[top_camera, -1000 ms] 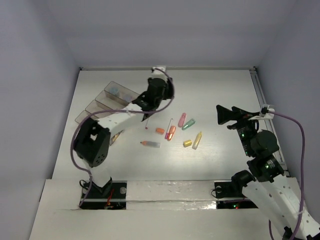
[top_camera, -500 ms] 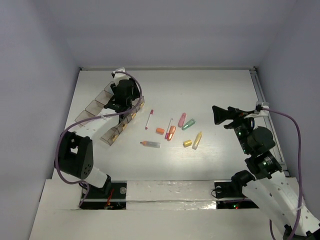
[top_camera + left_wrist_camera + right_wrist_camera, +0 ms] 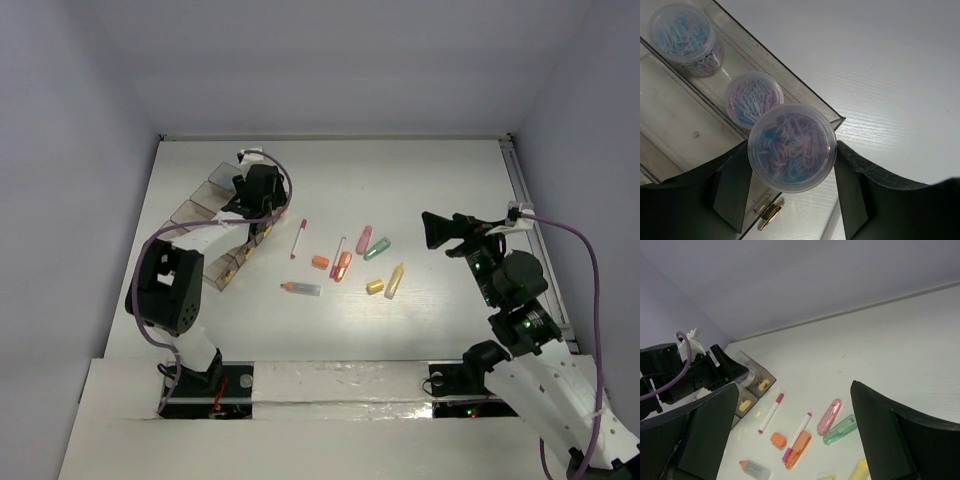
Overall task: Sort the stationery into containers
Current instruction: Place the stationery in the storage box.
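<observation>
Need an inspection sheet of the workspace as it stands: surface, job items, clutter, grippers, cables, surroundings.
Surface: white table, no spills seen.
Job's things: containers in a row at left; two paper-clip tubs lie in one; pens, highlighters and small pieces loose at centre.
Clutter: nothing seen.
Grippers: left gripper shut on a third tub, over the end of that container; right gripper open, empty, raised at right.
Cables: purple cables on both arms, off the items.
Surroundings: plain pale walls on three sides.
</observation>
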### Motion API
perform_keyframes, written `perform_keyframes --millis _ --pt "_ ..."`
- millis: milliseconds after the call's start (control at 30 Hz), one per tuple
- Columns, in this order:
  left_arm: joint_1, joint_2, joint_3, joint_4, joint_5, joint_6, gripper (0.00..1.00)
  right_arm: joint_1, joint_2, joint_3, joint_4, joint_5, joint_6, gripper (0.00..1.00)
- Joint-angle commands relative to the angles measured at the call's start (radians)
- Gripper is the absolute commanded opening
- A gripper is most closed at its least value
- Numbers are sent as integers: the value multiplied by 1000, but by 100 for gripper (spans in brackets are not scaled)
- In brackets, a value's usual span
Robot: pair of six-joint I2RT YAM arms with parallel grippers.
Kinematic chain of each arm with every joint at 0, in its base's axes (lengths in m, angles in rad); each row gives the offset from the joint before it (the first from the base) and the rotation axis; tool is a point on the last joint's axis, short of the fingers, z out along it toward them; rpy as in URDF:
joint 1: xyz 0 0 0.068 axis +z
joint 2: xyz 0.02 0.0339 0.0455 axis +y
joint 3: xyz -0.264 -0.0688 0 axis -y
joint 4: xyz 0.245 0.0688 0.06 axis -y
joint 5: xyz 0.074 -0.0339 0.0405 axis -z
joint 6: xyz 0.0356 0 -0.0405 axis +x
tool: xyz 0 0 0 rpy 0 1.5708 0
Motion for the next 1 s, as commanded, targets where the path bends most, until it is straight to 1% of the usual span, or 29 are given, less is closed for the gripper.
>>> perform_keyframes --millis 0,133,333,367,533,567,733,767,967 --pt "6 17 46 41 11 9 45 6 -1 9 51 -4 2 100" --pt "15 48 59 45 26 6 45 6 7 7 55 -7 3 100" --pt "44 57 69 58 106 -31 45 6 17 6 60 -13 5 100" --pt "53 57 69 63 147 -40 44 6 19 6 60 -15 5 100" --pt "98 79 82 57 238 -89 43 6 22 4 66 -13 7 100" --pt "110 80 82 58 264 -97 42 6 24 3 66 -15 7 100" --pt "131 53 59 101 354 -140 41 6 36 3 71 -19 8 100" --pt "142 51 59 110 406 -155 41 6 37 3 71 -22 10 100" --pt "161 92 66 111 480 -178 41 6 34 3 71 -19 10 100"
